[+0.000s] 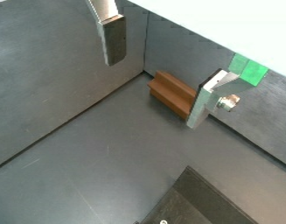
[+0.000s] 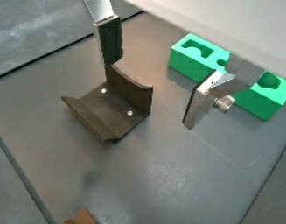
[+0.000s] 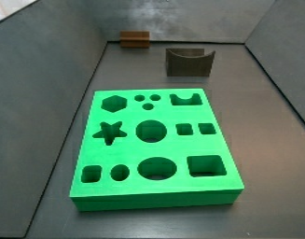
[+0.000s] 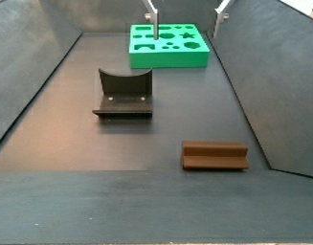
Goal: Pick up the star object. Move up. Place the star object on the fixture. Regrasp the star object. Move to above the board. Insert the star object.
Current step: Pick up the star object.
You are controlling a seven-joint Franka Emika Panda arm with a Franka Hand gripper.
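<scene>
The star object [image 1: 172, 92] is a small brown wooden block lying on the dark floor by a wall corner; it also shows in both side views [image 3: 134, 37] [image 4: 213, 154]. Its star outline does not show from these angles. The fixture [image 2: 110, 107] is a dark block with a curved notch, standing apart from it [image 4: 124, 93] [image 3: 188, 61]. The green board [image 3: 155, 140] lies flat with its star hole [image 3: 111, 132] empty. My gripper [image 1: 155, 94] hangs high above the floor, open, with nothing between its fingers [image 2: 108, 39]. Only its fingertips [image 4: 151, 13] show in a side view.
Grey walls close in the floor on all sides. The board [image 4: 169, 43] sits at one end of the enclosure, the fixture in the middle, and the brown block near a side wall at the opposite end.
</scene>
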